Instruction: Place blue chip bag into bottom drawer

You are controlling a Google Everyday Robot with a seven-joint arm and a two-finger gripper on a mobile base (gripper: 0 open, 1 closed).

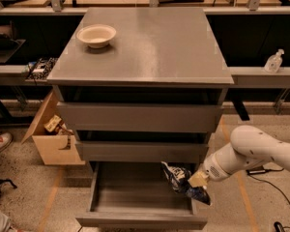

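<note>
gripper (197, 180): lower right of frame, clamped on bag (180, 178)
drawer (135, 221): open, bag hanging over its right side
step: we ease left and lower inside before letting go

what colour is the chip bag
Dark blue with white patches, camera view; the gripper holds the blue chip bag over the bottom drawer's right side.

No lettering reads on the blue chip bag (180, 177) in the tool (196, 180).
</note>
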